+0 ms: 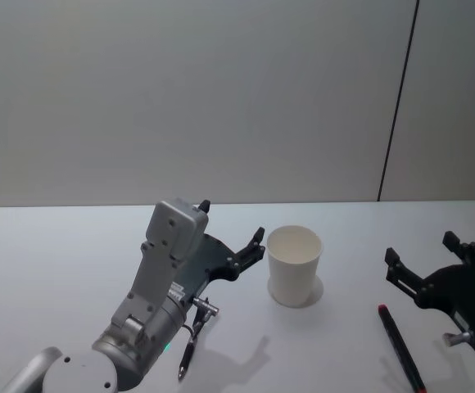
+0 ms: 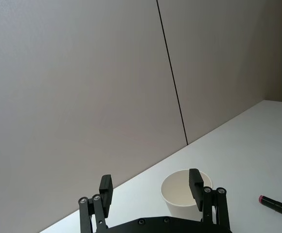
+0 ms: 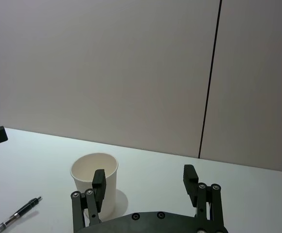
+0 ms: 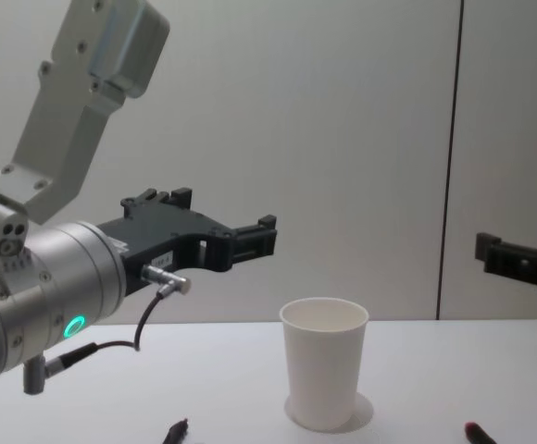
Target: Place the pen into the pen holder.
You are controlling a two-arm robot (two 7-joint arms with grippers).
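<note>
Item count: 1 pen holder (image 1: 294, 262), a white paper cup. 2 pens: 1 black pen (image 1: 187, 359), 1 red-capped pen (image 1: 401, 348). 2 grippers: left gripper (image 1: 232, 221), right gripper (image 1: 421, 247). 1 table (image 1: 74, 254).

White tabletop (image 1: 57, 262) carries the upright pen holder (image 1: 294, 264); a black pen (image 1: 187, 356) lies left of it; a red-tipped pen (image 1: 401, 348) right.

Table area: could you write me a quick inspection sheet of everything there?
Surface: white table, smooth.
Job's things: paper cup upright, no pen inside; black pen lying on the robot's left; red-tipped pen lying on its right.
Clutter: nothing seen.
Tools: left tool open, raised left of the cup; right tool open, raised on the right.
Cables: black cable looping behind the left tool.
Surroundings: grey wall with a dark vertical seam.
</note>
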